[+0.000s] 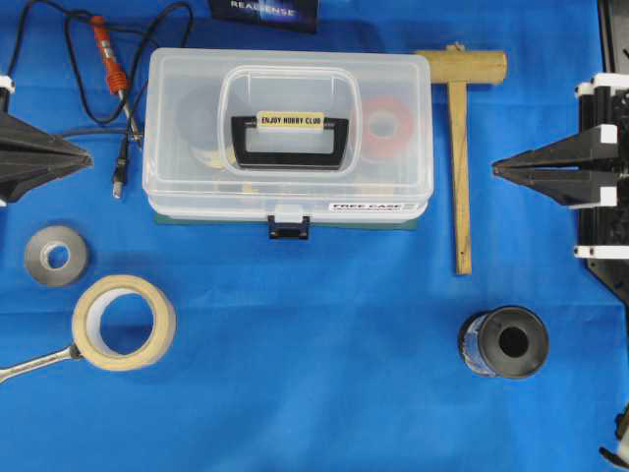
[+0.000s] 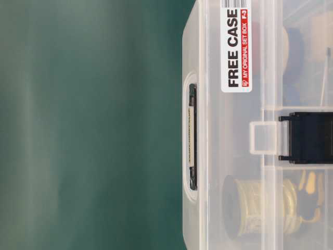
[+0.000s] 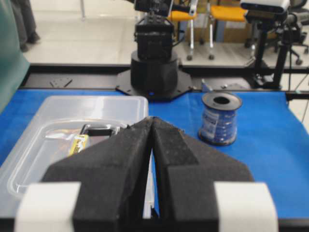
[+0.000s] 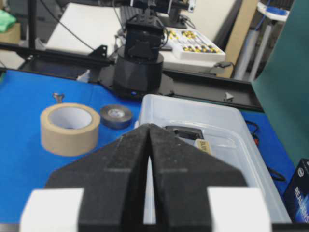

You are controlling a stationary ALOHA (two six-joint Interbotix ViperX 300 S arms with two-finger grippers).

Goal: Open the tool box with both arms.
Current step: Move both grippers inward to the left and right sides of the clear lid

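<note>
The tool box (image 1: 285,138) is a clear plastic case lying closed on the blue cloth, with a black handle (image 1: 290,143) set in its lid and a dark latch (image 1: 289,226) fastened at its front. The table-level view shows the tool box (image 2: 234,156) close up with its "FREE CASE" label. My left gripper (image 1: 88,155) is shut and empty, well left of the box. My right gripper (image 1: 494,169) is shut and empty, right of it. In the wrist views the left gripper (image 3: 152,118) and the right gripper (image 4: 149,125) have their tips touching, and each points toward the box (image 3: 72,130) (image 4: 203,125).
A wooden mallet (image 1: 460,128) lies between the box and my right gripper. A dark wire spool (image 1: 503,341) stands front right. A masking tape roll (image 1: 124,322), a grey tape roll (image 1: 56,255) and a wrench (image 1: 34,364) lie front left. A soldering iron with cables (image 1: 108,59) lies back left.
</note>
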